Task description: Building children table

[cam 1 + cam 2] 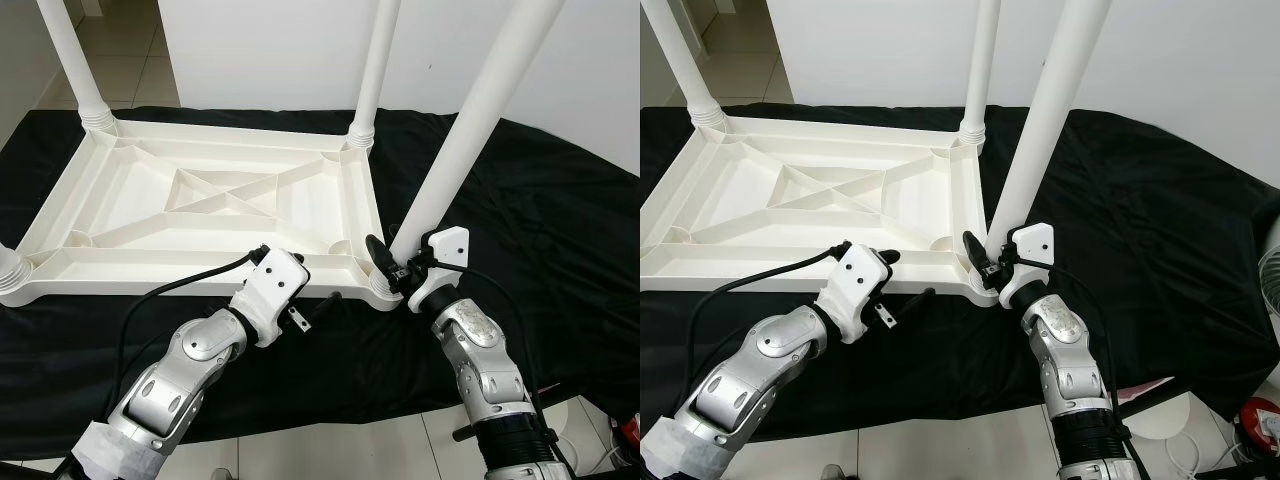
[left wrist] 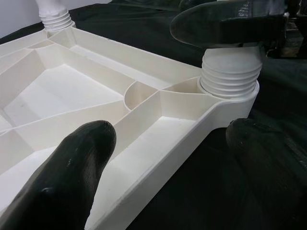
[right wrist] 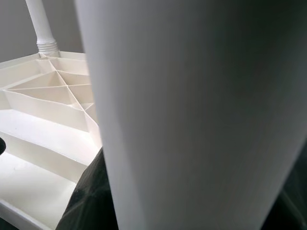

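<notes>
A white plastic table top (image 1: 130,200) lies upside down on a black cloth (image 1: 540,220). White legs stand in its corners: far left (image 1: 75,60), far right (image 1: 372,70) and near left (image 1: 8,270). The near-right leg (image 1: 470,130) leans slightly right from its threaded socket (image 2: 230,72). My right gripper (image 1: 395,265) is shut on this leg just above the socket; one finger (image 2: 225,24) crosses it, and the leg (image 3: 192,115) looms close in the right wrist view. My left gripper (image 1: 292,280) is open at the table top's front edge, holding nothing, with its fingers (image 2: 72,177) either side of the rim.
The cloth hangs over the front edge toward a tiled floor (image 1: 330,450). A white wall (image 1: 260,50) stands behind. A white fan (image 1: 1268,280) and a red object (image 1: 1260,420) sit low on the right.
</notes>
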`<state>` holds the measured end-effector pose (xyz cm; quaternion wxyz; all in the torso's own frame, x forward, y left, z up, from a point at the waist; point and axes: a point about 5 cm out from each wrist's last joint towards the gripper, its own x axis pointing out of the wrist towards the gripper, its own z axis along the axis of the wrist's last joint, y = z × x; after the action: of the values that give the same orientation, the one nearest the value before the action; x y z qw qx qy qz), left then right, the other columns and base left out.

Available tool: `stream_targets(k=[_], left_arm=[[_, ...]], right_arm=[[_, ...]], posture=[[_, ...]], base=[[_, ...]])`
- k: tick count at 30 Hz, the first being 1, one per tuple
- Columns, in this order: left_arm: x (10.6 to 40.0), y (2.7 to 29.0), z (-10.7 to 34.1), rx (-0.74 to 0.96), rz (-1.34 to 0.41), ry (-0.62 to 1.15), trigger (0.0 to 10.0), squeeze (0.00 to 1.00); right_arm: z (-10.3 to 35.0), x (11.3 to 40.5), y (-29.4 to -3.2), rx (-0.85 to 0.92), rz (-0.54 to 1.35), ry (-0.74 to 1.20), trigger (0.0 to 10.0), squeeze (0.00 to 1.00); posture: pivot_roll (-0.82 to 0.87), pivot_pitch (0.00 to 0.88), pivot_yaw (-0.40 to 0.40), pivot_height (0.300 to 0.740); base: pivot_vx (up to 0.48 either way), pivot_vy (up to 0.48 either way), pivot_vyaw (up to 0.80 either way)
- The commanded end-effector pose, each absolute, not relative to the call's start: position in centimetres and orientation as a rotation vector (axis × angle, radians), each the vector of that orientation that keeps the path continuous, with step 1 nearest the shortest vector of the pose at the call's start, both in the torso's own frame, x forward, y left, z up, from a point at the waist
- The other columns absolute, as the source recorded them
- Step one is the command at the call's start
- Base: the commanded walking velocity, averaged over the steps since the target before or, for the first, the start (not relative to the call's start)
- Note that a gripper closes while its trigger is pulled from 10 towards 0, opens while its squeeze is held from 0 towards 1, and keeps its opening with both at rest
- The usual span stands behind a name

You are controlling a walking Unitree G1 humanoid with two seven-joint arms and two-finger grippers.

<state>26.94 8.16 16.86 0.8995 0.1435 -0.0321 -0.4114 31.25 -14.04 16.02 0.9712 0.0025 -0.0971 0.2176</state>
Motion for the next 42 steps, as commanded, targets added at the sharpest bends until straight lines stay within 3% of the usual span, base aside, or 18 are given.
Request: stream_targets(k=[1,11,24,32,33,34,42], left_arm=[[26.6,8.0,16.9,0.298,-0.921,-0.057,10.0,0.0],[26.5,7.5,16.8,0.29,-0.932,-0.058,10.0,0.0],[26.8,6.7,16.8,0.281,-0.945,-0.076,10.0,0.0],[27.0,6.1,16.7,0.281,-0.978,-0.08,10.0,0.0],[27.0,6.0,16.7,0.282,-0.984,-0.081,10.0,0.0],[27.0,5.9,16.7,0.282,-0.99,-0.081,10.0,0.0],[27.1,5.8,16.7,0.287,-1.002,-0.083,10.0,0.0]], right_arm=[[12.6,30.9,-14.9,0.036,0.381,-0.039,10.0,0.0],[12.6,31.3,-14.6,0.04,0.229,-0.046,10.0,0.0],[12.9,31.8,-11.8,0.115,-0.017,-0.019,10.0,0.0],[13.7,32.2,-10.5,0.135,-0.034,-0.048,10.0,0.0],[13.8,32.1,-10.4,0.142,-0.028,-0.053,10.0,0.43],[13.9,32.1,-10.5,0.143,-0.027,-0.059,10.0,1.0],[14.4,32.2,-11.0,0.147,0.008,-0.102,10.0,1.0]], posture=[[0.1,0.148,-0.047,0.74],[0.1,0.139,-0.058,0.74],[0.09,0.097,-0.087,0.74],[0.07,0.075,-0.087,0.74],[0.07,0.075,-0.087,0.74],[0.07,0.071,-0.086,0.74],[0.07,0.06,-0.081,0.74]], base=[[0.0,0.0,0.0],[0.0,0.0,0.0],[0.0,0.0,0.0],[0.0,0.0,0.0],[0.0,0.0,0.0],[0.0,0.0,0.0],[0.0,0.0,0.0]])
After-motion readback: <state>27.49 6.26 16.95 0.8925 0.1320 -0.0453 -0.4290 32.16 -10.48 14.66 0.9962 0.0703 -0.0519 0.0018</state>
